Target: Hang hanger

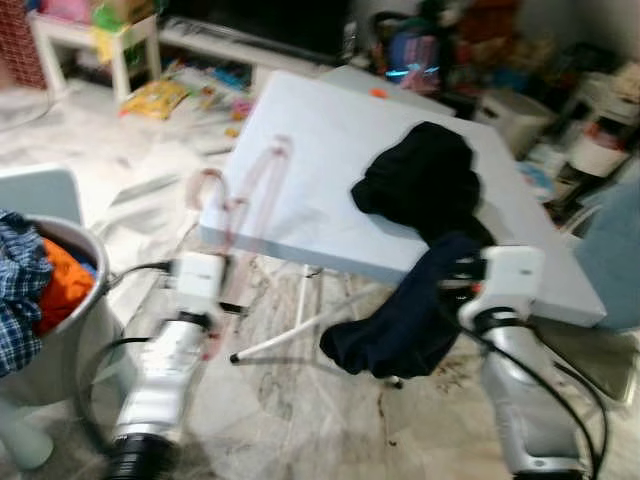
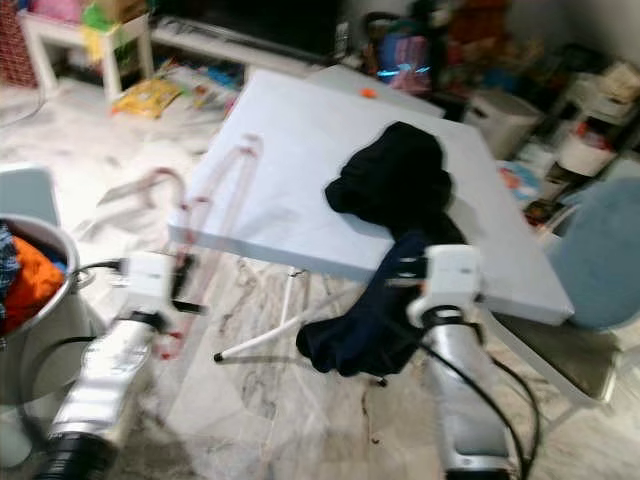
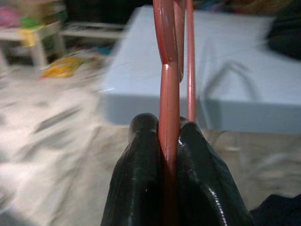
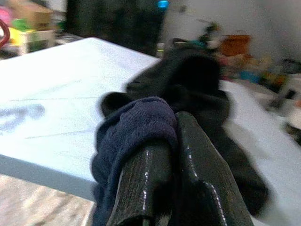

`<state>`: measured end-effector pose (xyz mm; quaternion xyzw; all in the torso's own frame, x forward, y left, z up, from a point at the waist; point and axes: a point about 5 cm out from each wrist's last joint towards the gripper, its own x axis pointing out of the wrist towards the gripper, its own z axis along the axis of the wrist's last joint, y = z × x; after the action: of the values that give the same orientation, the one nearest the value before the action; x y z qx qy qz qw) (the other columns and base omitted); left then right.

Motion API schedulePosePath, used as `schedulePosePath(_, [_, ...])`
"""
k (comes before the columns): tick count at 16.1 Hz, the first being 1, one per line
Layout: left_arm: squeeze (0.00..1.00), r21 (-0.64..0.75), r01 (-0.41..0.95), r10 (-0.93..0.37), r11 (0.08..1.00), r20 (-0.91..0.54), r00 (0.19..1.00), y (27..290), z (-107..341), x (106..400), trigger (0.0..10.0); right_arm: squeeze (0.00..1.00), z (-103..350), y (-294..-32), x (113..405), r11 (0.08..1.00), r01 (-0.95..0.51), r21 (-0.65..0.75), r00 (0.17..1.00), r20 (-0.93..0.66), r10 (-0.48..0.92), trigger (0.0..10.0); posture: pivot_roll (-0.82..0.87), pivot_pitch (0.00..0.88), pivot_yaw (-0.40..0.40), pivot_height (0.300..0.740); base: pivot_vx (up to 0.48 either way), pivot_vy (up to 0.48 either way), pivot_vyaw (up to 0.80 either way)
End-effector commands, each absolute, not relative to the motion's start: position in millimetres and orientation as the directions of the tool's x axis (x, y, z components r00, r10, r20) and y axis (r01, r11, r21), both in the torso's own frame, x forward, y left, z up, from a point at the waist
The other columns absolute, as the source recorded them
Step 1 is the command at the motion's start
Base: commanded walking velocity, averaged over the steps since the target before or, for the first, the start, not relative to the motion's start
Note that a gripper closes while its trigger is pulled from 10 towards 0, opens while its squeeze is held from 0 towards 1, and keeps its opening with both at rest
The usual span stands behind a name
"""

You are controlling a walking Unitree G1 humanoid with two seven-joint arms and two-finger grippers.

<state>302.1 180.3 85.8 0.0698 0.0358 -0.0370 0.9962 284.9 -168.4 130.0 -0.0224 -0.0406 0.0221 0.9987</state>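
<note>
Far left, a basket (image 1: 75, 300) holds checked and orange laundry; just right of it the left gripper (image 3: 171, 141) is clamped tight on a red hanger (image 1: 245, 190), which leans over the table's (image 1: 320, 150) front-left corner. Dark garment (image 1: 420, 185) lies near the table's front edge, draping off it, with the right gripper (image 4: 174, 141) pinched on its blue fold.

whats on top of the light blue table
A dark garment lies heaped on the table, its end hanging off the front edge in the right gripper. The red hanger crosses the left corner. Anything beneath the heap is hidden.
</note>
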Motion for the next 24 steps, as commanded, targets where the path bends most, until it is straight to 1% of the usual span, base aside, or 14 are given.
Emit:
schedulePosePath(1, [0.00, 0.109, 0.127, -0.122, 0.986, -0.057, 0.991, 159.9, 91.4, 304.9, 10.0, 0.00, 136.4, -180.2, 281.5, 0.996, -0.008, -0.083, 0.993, 0.116, 0.018, 10.0, 0.31, 0.000, -0.221, 0.740, 0.405, 0.000, 0.00])
schedulePosePath(3, [0.00, 0.100, 0.129, -0.123, 0.987, -0.061, 0.991, 156.6, 90.2, 304.3, 10.0, 0.00, 134.1, -178.1, 279.0, 0.995, -0.011, -0.096, 0.992, 0.120, 0.022, 10.0, 0.30, 0.000, -0.218, 0.740, 0.394, 0.276, 0.21])
schedulePosePath(6, [0.00, 0.090, 0.150, -0.145, 0.985, -0.064, 0.987, 151.8, 90.0, 306.2, 10.0, 0.00, 138.6, -175.3, 282.5, 0.995, -0.002, -0.099, 0.990, 0.142, 0.016, 10.0, 0.29, 0.000, -0.209, 0.740, 0.396, 0.271, 0.68])
schedulePosePath(8, [0.00, 0.077, 0.160, -0.155, 0.984, -0.067, 0.986, 150.5, 91.2, 308.3, 10.0, 0.00, 143.5, -172.5, 284.3, 0.995, -0.011, -0.103, 0.987, 0.161, 0.027, 10.0, 0.28, 0.000, -0.202, 0.740, 0.403, 0.259, 0.00])
schedulePosePath(10, [0.00, 0.082, 0.171, -0.166, 0.982, -0.068, 0.984, 148.3, 91.4, 308.4, 10.0, 0.00, 143.9, -177.4, 284.8, 0.995, 0.013, -0.098, 0.986, 0.164, 0.003, 10.0, 0.27, 0.000, -0.197, 0.740, 0.405, 0.259, 0.00])
schedulePosePath(13, [0.00, 0.069, 0.177, -0.172, 0.982, -0.078, 0.982, 147.9, 89.9, 308.7, 10.0, 0.00, 145.9, -181.7, 288.0, 0.995, 0.047, -0.082, 0.984, 0.177, -0.031, 10.0, 0.28, 0.000, -0.195, 0.740, 0.440, 0.000, 0.00])
schedulePosePath(17, [0.00, 0.076, 0.191, -0.185, 0.979, -0.083, 0.979, 144.1, 91.4, 309.7, 10.0, 0.00, 153.8, -176.9, 297.4, 0.997, 0.049, -0.059, 0.976, 0.215, -0.036, 10.0, 0.29, 0.000, -0.187, 0.740, 0.447, 0.000, 0.00])
schedulePosePath(18, [0.00, 0.065, 0.195, -0.190, 0.979, -0.078, 0.979, 141.4, 92.2, 310.2, 10.0, 0.00, 157.8, -176.1, 300.9, 0.997, 0.046, -0.057, 0.972, 0.232, -0.031, 10.0, 0.29, 0.000, -0.185, 0.740, 0.000, 0.000, 0.00])
schedulePosePath(20, [0.00, 0.096, 0.197, -0.191, 0.976, -0.068, 0.979, 139.5, 94.2, 311.5, 10.0, 0.00, 167.6, -174.3, 316.8, 0.998, 0.047, -0.045, 0.967, 0.254, -0.034, 10.0, 0.29, 0.000, -0.182, 0.740, 0.000, 0.000, 0.00])
schedulePosePath(22, [0.00, 0.086, 0.205, -0.200, 0.975, -0.065, 0.978, 135.9, 94.9, 313.3, 10.0, 0.00, 199.8, -167.2, 349.4, 1.000, -0.001, 0.004, 0.952, 0.306, 0.000, 10.0, 0.29, 0.000, -0.187, 0.740, 0.000, 0.000, 0.00])
schedulePosePath(24, [0.00, 0.077, 0.201, -0.197, 0.977, -0.060, 0.979, 132.6, 95.8, 313.9, 10.0, 0.00, 228.0, -161.0, 370.8, 0.998, -0.057, 0.036, 0.937, 0.347, 0.041, 10.0, 0.30, 0.000, -0.201, 0.740, 0.000, 0.000, 0.00])
